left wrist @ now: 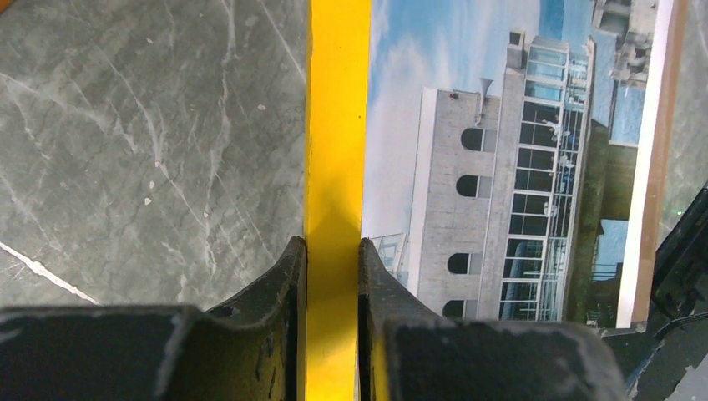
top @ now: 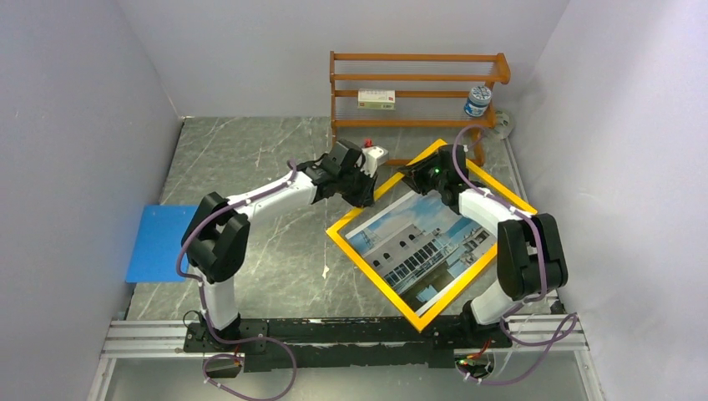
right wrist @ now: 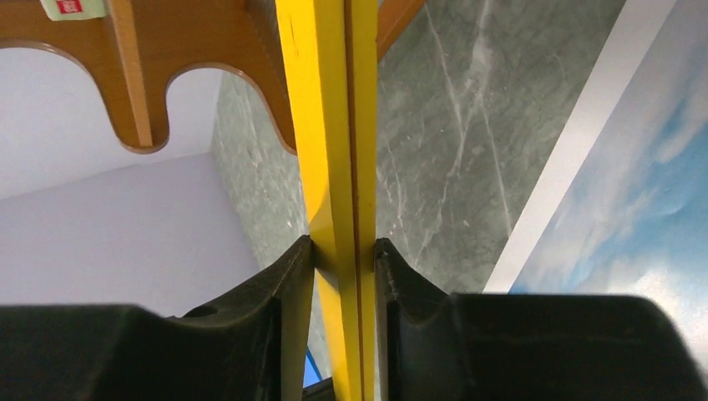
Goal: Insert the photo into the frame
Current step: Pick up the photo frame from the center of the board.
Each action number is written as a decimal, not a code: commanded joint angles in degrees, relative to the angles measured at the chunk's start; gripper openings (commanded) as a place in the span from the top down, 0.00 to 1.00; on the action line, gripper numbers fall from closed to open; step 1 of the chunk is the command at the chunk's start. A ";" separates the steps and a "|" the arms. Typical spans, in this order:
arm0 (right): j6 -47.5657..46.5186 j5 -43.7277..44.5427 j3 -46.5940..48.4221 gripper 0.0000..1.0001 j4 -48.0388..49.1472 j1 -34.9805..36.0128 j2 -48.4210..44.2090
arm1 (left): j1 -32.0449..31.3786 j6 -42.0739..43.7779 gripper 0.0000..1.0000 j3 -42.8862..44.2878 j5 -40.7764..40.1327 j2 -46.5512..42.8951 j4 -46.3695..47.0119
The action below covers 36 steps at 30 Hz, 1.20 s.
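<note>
From above, the yellow frame (top: 373, 280) is held like a diamond above the grey marble table (top: 250, 167), in front of the wooden shelf rack (top: 417, 83), and a blue sheet (top: 163, 242) lies at the left table edge. The photo (top: 422, 242) of the white building shows inside the frame opening, toward its near part. The left gripper (top: 365, 190) is at the far-left bar of the frame, and the right gripper (top: 426, 177) is near the far corner. In the left wrist view, the left gripper (left wrist: 332, 251) has its jaws narrowly apart and clenched on the yellow bar (left wrist: 338, 125), with both fingers (left wrist: 284, 284) touching its sides. The photo (left wrist: 484, 167) lies just right of this bar and the table (left wrist: 150, 125) is to its left. In the right wrist view, the right gripper (right wrist: 342, 246) is closing on the frame bar (right wrist: 330, 125), its jaws still wider apart. The photo (right wrist: 634, 167) is to the right, apart from the bar, with table (right wrist: 442, 125) between them; the rack (right wrist: 209, 58) is behind.
</note>
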 commanded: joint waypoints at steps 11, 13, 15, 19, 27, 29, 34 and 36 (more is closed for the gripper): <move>-8.22 7.16 1.37 0.91 -0.77 2.43 -15.76 | 1.47 -7.56 0.31 0.39 4.17 -7.47 1.44; -9.00 7.33 1.44 0.92 -2.13 2.94 -18.60 | 1.80 -7.01 0.26 1.16 5.51 -8.27 -0.20; -9.66 7.80 2.26 0.92 -4.09 3.56 -21.33 | 1.97 -6.03 0.23 2.42 6.91 -9.10 -2.26; -10.38 7.57 4.37 0.93 -8.11 4.30 -25.82 | 2.07 -3.95 0.22 6.56 11.95 -10.24 -7.44; -10.67 3.33 8.89 0.93 -12.04 5.20 -29.50 | 2.17 -2.10 0.37 15.30 24.02 -12.60 -15.98; -11.05 2.00 10.19 0.92 -12.07 5.80 -29.63 | 2.16 -2.75 0.40 15.88 26.14 -13.22 -16.56; -12.17 -4.06 11.57 0.92 -9.23 7.29 -29.12 | 2.22 -3.08 0.31 15.76 26.43 -14.57 -18.79; -12.36 -5.55 11.85 0.92 -8.35 8.51 -29.04 | 2.22 -3.10 0.27 15.62 25.19 -14.99 -19.95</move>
